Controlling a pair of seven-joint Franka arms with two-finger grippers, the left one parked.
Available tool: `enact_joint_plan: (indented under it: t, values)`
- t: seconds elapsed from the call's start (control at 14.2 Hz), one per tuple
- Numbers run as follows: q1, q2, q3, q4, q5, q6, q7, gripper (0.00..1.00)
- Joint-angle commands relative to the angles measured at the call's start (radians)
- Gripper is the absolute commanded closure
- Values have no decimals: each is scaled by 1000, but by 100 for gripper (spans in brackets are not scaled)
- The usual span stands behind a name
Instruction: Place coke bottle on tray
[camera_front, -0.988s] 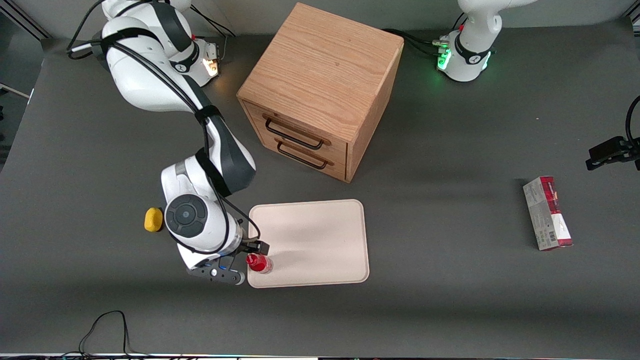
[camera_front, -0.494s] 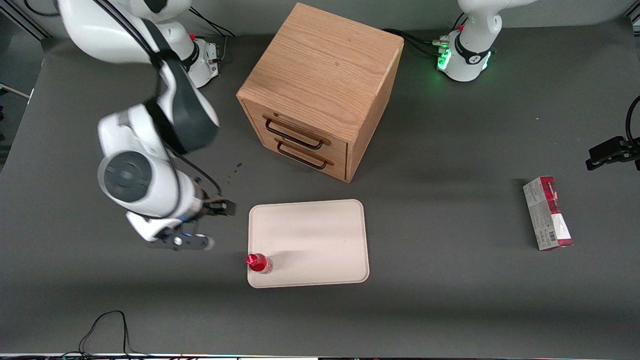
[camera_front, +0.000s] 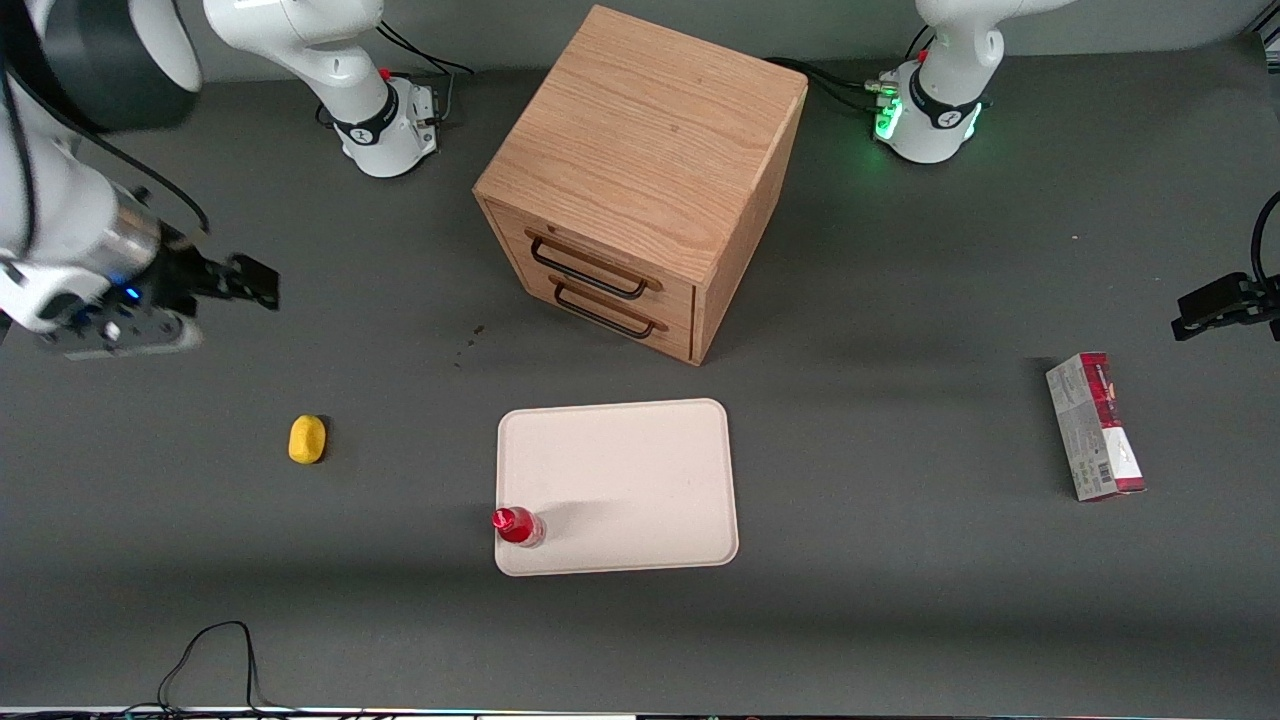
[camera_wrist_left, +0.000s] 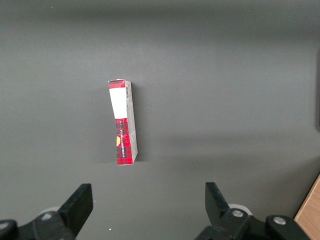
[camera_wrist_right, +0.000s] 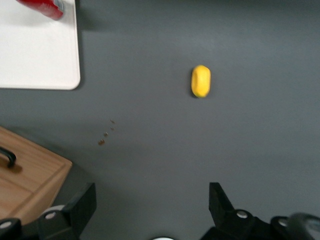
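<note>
The coke bottle (camera_front: 517, 526) stands upright on the cream-white tray (camera_front: 640, 470), at the tray's corner nearest the front camera on the working arm's end. Its red cap faces up. My gripper (camera_front: 242, 284) hangs high above the table toward the working arm's end, well away from the bottle and tray. It is open and holds nothing. In the right wrist view the gripper (camera_wrist_right: 151, 206) has its black fingers (camera_wrist_right: 83, 204) spread wide over bare table, and the coke bottle (camera_wrist_right: 42, 7) lies at the edge of the picture on the tray (camera_wrist_right: 35, 55).
A yellow oval lump (camera_front: 307, 439) (camera_wrist_right: 201, 81) lies on the table between the gripper and the tray. The wooden drawer box (camera_front: 640, 170) (camera_wrist_right: 22, 172) stands farther from the camera than the tray. A red-and-grey carton (camera_front: 1095, 425) (camera_wrist_left: 123, 122) lies toward the parked arm's end.
My gripper has let go of the coke bottle, risen and swung away toward the working arm's end of the table. The bottle stays standing on the tray corner.
</note>
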Motion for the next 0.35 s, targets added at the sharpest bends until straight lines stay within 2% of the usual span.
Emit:
enact_joint_plan:
  t: [0.0,0.14,0.28]
  values:
    - [-49,-106,-1,-97,18,17,-56,0]
    - [-55,-105,-15,-84,49,-4,-59,0]
    - [-54,-86,-18,-65,49,-4,-59,0]
